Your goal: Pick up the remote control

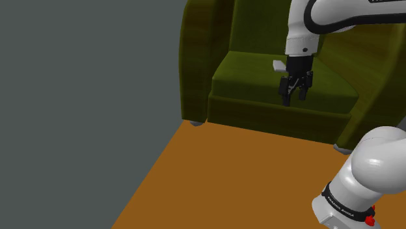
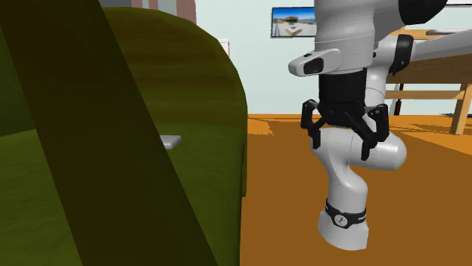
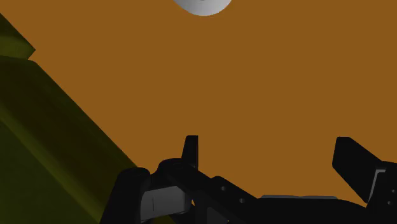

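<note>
1. The pincer point(image 1: 293, 97) hangs spread and empty in the shoulder view. The remote control point(image 1: 278, 65), a small, flat, pale grey slab, lies on the green armchair point(image 1: 254, 71) seat.
2. In the second exterior view the pincer is off the chair's front over the orange floor point(image 2: 280, 189), well apart from the remote control. Closing here would likely grasp nothing.
3. In the wrist view the fingers point(image 3: 191, 149) stand apart above floor, chair edge alongside. Approaching low could clip the cushion.

Remote control point(image 2: 172, 141) partly hidden behind armchair point(image 2: 215, 106) edge.
</note>
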